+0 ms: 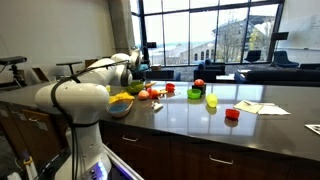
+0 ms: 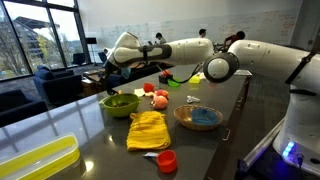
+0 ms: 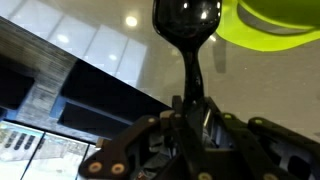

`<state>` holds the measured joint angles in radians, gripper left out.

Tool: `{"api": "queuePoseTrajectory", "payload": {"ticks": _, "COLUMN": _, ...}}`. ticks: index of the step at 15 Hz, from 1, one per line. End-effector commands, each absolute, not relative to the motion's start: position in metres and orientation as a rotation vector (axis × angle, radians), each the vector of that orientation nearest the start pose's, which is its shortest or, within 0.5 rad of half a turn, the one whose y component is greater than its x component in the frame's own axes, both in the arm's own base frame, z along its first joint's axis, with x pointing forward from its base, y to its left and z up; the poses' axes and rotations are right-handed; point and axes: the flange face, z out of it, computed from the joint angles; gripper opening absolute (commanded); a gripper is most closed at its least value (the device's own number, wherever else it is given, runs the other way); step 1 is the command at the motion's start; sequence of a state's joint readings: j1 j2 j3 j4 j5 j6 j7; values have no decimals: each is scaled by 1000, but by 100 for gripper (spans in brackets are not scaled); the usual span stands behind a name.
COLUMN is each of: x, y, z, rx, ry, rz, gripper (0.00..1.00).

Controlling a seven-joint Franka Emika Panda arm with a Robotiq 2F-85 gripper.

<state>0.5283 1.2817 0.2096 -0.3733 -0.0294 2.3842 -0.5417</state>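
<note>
In the wrist view my gripper [image 3: 190, 125] is shut on the handle of a black spoon [image 3: 186, 22]. The spoon's bowl points away from me, over the glossy counter. The rim of a lime green bowl [image 3: 272, 15] shows at the top right, just beside the spoon's head. In an exterior view the gripper [image 2: 114, 66] hangs above and a little behind the green bowl [image 2: 120, 103] at the counter's far end. It also shows in an exterior view [image 1: 139, 68], above the cluttered end of the counter.
On the dark counter [image 2: 100, 140] lie a yellow cloth [image 2: 148, 130], a blue-lined bowl [image 2: 198, 118], a red cup [image 2: 167, 160], some fruit [image 2: 156, 96] and a yellow tray [image 2: 35, 160]. Further along stand a green cup [image 1: 212, 99], a red cup [image 1: 232, 114] and papers [image 1: 262, 107].
</note>
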Motion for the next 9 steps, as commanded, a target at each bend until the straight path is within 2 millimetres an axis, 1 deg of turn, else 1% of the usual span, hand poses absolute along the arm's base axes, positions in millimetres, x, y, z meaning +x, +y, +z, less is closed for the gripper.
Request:
{"api": "queuePoseTrajectory", "payload": {"ticks": 1, "x": 710, "y": 469, "z": 387, "rx": -2155, "ry": -1536, "rz": -1042, "gripper": 6}}
{"api": "queuePoseTrajectory", "payload": {"ticks": 2, "x": 707, "y": 473, "z": 390, "rx": -2095, "ry": -1577, "rz": -1029, "gripper": 6}}
{"api": "queuePoseTrajectory", "payload": {"ticks": 4, "x": 699, "y": 480, "z": 397, "rx": -2041, "ry": -1634, "rz": -994, "gripper": 6}}
{"api": "queuePoseTrajectory", "payload": {"ticks": 9, "x": 684, "y": 495, "z": 419, "rx": -2003, "ry": -1728, "rz": -971, "gripper": 6}}
